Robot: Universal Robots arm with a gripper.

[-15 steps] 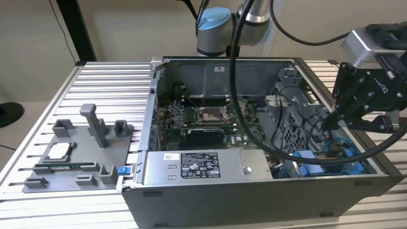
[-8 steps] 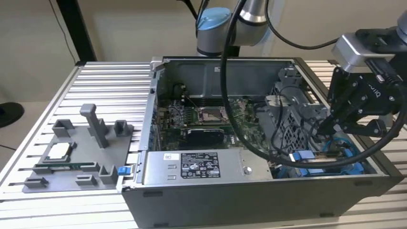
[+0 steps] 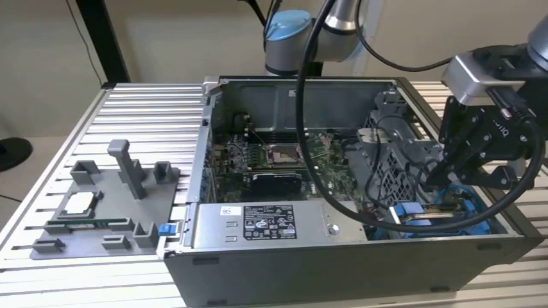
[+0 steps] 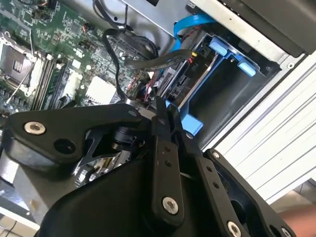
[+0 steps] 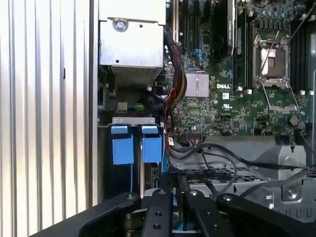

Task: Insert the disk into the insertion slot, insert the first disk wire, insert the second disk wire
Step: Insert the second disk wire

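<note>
- Where the open grey computer case [image 3: 342, 269] sits on the ribbed aluminium desk [image 3: 137, 122], the arm [image 3: 291, 32] reaches over its corner at the exterior view's right, the black claw [image 3: 450, 172] pointing down into the drive bay there.
- In both wrist views the claw's slim black fingers [image 4: 162, 129] lie nearly together at the tips; whether they pinch anything between them I cannot tell.
- The flat silver disk in its bright blue plastic frame [image 5: 132, 144] sits in the insertion slot at the case's corner, two blue tabs facing up in the first wrist view.
- The disk's label and most of its body are hidden by the bay walls and the claw.
- A thin light-blue flat cable [image 4: 190, 23] and a bundle of black wires [image 4: 148, 61] run near the bay; where their ends plug in is hard to make out.
- The green motherboard [image 5: 237, 94] is studded with small parts and an open metal socket.
- A grey labelled power-supply box [image 3: 265, 224] lies along the case's near wall.
- A grey plastic fixture tray [image 3: 102, 205] with upright posts rests on the desk, well apart from the claw.
</note>
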